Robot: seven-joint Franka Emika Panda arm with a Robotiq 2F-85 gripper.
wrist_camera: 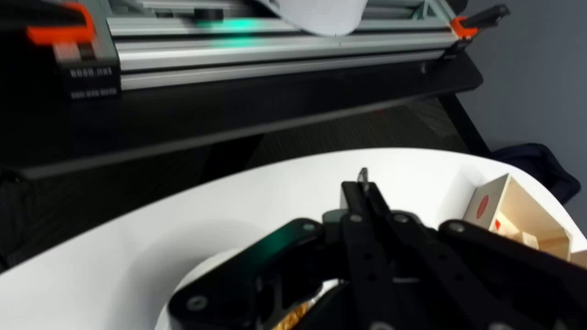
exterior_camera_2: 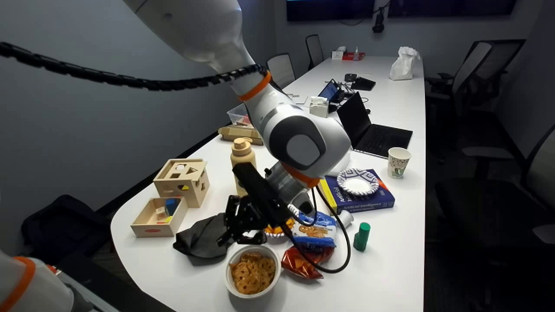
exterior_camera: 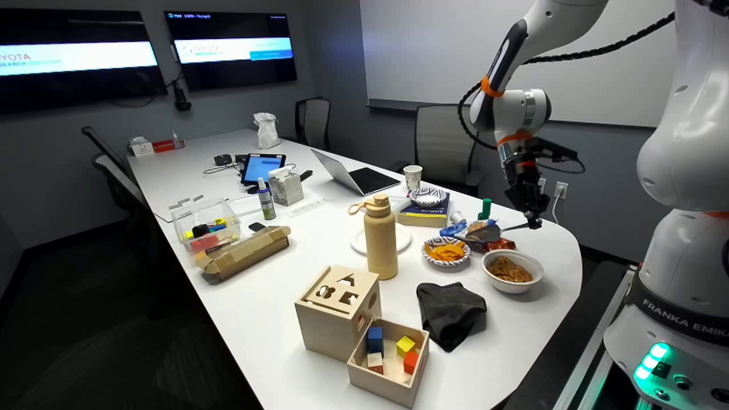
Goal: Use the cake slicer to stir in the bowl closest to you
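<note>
In an exterior view, the rounded edge of the tabletop (exterior_camera: 484, 370) sweeps past the white bowl (exterior_camera: 515, 288) from 2 to 5 o'clock, a plain strip of surface lying between. Room narrows opposite: a black cloth (exterior_camera: 451, 313) lies at the bowl's 8 o'clock, a patterned bowl (exterior_camera: 447, 263) near its 10, a red snack bag (exterior_camera: 504, 244) just past its 12.

The arm (exterior_camera: 512, 108) reaches down, wrist bent, so the pincer (wrist_camera: 362, 187) hangs at the white bowl's 1 o'clock, above the tabletop. It pinches the cake slicer (exterior_camera: 485, 233) by its narrow end; the blade points toward 9 o'clock, its height hard to tell.

The white bowl, nearest the robot base (exterior_camera: 678, 273), holds brown crisps (exterior_camera: 508, 270); the patterned bowl, orange crisps (exterior_camera: 447, 251). Beyond the cloth, a wooden tray (exterior_camera: 379, 382) holds coloured blocks (exterior_camera: 405, 346).
</note>
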